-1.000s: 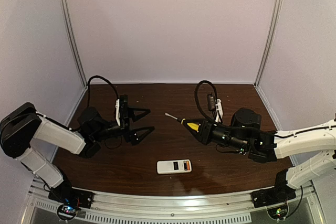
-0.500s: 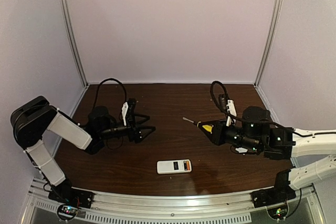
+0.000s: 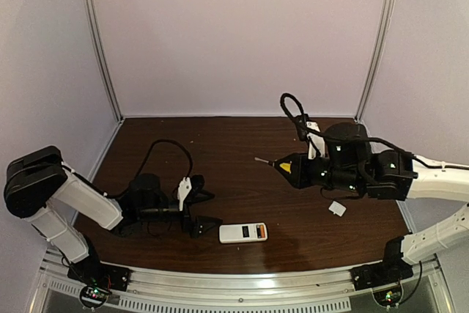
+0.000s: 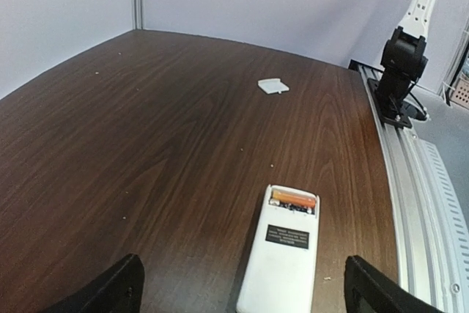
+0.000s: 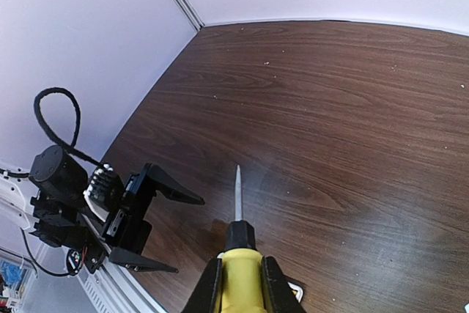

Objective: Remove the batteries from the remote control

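Observation:
The remote control [image 3: 242, 233] lies back up near the table's front edge. In the left wrist view the remote control [image 4: 282, 265] shows an open recess at its far end with the orange battery [image 4: 293, 199] in it. The dark battery is not clearly visible. My left gripper [image 3: 215, 208] is open, low over the table just left of the remote. Its fingers [image 4: 117, 291] straddle the remote's near end without touching it. My right gripper [image 3: 293, 168] is shut on the yellow-handled screwdriver [image 5: 245, 273], held above the table with its tip pointing left.
A small white square cover piece [image 3: 337, 208] lies on the table right of the remote and shows far off in the left wrist view [image 4: 273, 86]. The metal rail [image 3: 242, 284] runs along the front edge. The right arm's base [image 4: 401, 64] stands on it.
My left gripper has dropped and moved toward the front edge, ending beside the remote. My right gripper has moved back with the screwdriver. The white cover piece now shows on the table.

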`<state>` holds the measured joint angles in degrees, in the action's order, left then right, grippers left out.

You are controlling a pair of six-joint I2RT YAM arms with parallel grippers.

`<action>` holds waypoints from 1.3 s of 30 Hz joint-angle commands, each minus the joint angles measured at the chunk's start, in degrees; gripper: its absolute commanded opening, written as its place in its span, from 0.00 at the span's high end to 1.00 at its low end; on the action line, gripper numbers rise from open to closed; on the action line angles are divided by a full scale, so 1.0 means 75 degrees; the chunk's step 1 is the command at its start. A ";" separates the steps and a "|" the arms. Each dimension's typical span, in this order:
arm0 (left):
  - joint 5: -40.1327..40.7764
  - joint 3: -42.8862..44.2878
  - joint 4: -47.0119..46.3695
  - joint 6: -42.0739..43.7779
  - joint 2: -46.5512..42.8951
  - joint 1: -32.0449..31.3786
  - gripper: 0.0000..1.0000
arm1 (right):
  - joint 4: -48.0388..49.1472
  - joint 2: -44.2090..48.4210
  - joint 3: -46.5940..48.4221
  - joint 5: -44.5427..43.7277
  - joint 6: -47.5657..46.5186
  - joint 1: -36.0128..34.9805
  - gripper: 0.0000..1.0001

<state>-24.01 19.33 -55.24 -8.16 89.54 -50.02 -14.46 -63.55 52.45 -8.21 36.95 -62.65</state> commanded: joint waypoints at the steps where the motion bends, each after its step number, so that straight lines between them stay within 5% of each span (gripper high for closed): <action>1: 0.0229 -0.0249 0.0118 0.0455 -0.0027 -0.0285 0.03 | -0.0754 -0.0482 0.0470 -0.0215 -0.0354 -0.0040 1.00; 39: -0.0462 0.0262 -0.1721 0.1301 0.2941 -0.0567 0.10 | -0.0251 -0.0411 0.0220 -0.0013 -0.0617 -0.0046 1.00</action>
<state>-27.27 20.40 -64.55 -0.71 110.34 -53.28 -16.84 -67.83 55.11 -7.75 32.75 -62.65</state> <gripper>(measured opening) 0.903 0.156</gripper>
